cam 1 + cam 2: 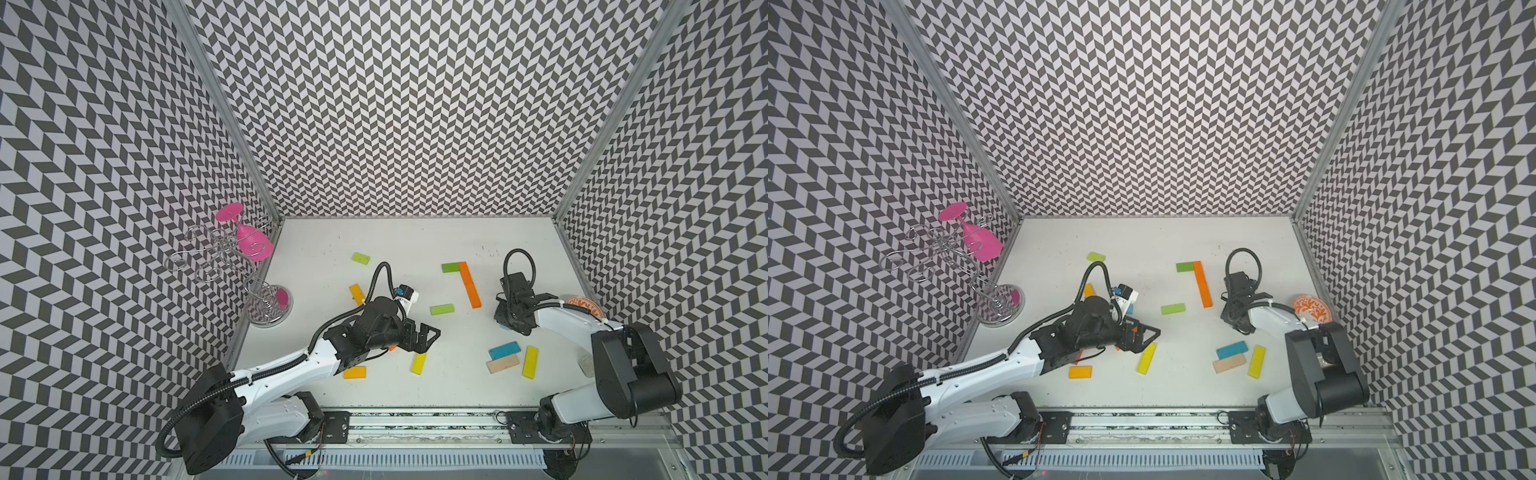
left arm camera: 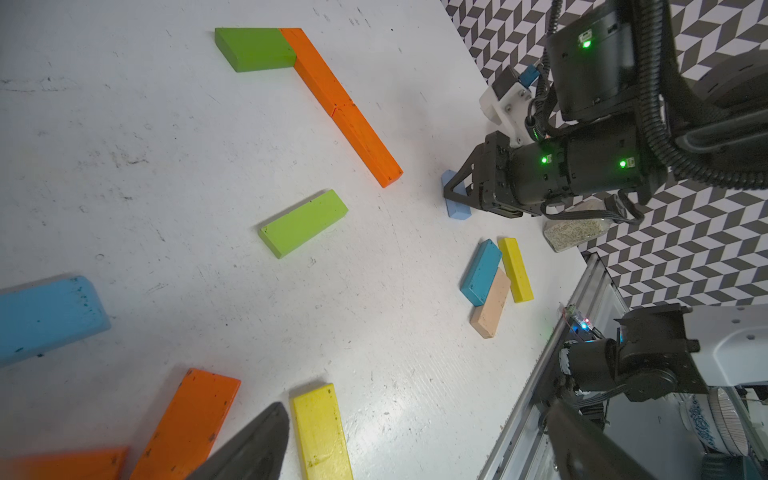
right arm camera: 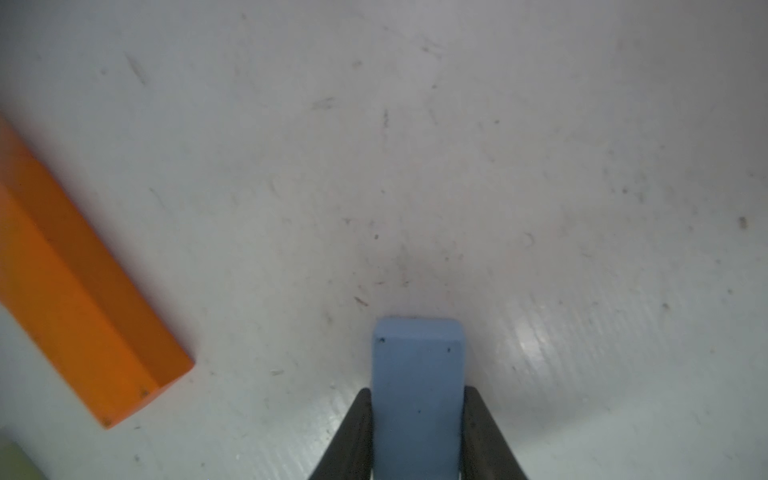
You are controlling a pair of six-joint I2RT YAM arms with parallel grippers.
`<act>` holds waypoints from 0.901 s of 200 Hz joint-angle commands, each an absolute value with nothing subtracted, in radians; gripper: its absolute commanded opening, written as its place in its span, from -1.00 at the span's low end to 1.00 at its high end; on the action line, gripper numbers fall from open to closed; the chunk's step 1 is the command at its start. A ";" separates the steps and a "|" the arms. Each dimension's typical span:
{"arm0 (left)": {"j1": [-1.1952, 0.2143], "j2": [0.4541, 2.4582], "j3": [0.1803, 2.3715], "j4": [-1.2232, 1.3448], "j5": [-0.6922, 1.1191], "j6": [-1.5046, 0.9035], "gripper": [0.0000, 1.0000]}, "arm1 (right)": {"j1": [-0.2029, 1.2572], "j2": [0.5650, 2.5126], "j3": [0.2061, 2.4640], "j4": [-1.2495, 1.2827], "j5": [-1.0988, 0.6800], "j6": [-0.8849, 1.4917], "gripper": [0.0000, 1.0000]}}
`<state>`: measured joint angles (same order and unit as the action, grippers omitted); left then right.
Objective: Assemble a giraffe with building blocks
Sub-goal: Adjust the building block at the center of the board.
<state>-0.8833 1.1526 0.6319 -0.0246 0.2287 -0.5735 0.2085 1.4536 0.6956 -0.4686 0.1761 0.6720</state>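
My right gripper [image 3: 417, 392] is shut on a pale blue block [image 3: 417, 365], both fingers pressed against its sides, low over the table at the right [image 1: 509, 322]. An orange bar of two blocks [image 1: 470, 284] and a dark green block [image 1: 453, 267] lie joined in an L just left of it. My left gripper [image 1: 428, 334] stands open with nothing in it, beside a yellow block [image 2: 320, 432] at mid-table. Loose blocks lie around: light green [image 1: 441, 309], teal [image 1: 504, 350], beige [image 1: 503, 365], yellow [image 1: 530, 361], orange [image 1: 354, 372].
A wire glass rack [image 1: 232, 257] holding a pink glass [image 1: 251, 245] stands at the left wall. An orange patterned plate [image 1: 582, 305] and a small jar [image 1: 588, 365] sit by the right wall. Another light green block [image 1: 360, 258] lies at the back left.
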 commanded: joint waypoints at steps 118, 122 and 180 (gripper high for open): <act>-0.888 1.132 0.621 -0.004 0.223 -0.568 0.96 | 0.135 1.072 0.587 -0.639 0.164 0.908 0.58; -0.887 1.132 0.619 -0.003 0.223 -0.568 0.96 | 0.135 1.060 0.583 -0.647 0.160 0.919 0.58; -0.888 1.144 0.618 0.013 0.233 -0.571 0.96 | 0.173 1.003 0.509 -0.646 0.076 1.013 0.56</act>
